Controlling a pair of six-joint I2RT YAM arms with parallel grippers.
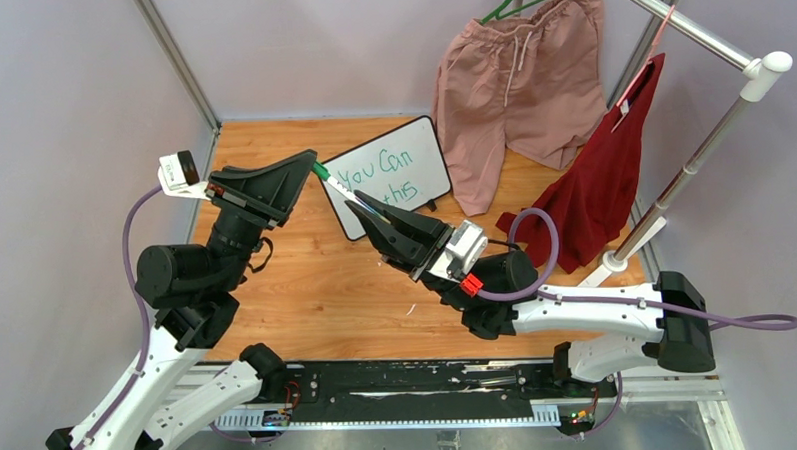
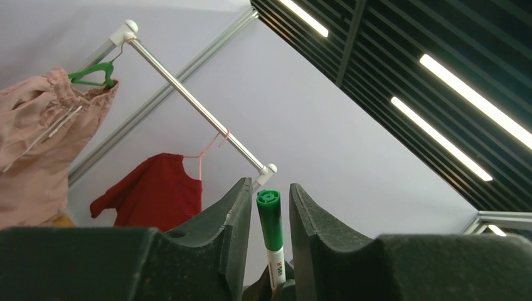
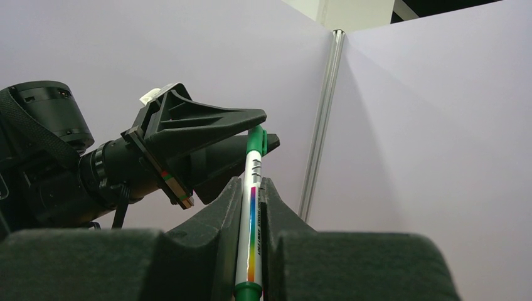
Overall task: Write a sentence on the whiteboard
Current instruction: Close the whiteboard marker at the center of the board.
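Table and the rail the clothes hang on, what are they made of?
The table looks like wood, or a wood-look sheet: orange-brown with grain lines. The rail looks like polished metal: silvery, with a bright glint along it.

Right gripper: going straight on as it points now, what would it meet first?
The left gripper, probably: the marker that the right gripper holds reaches between its fingers.

Right hand (image 1: pixel 360 198) clamped; left hand (image 1: pixel 310 164) slightly parted.
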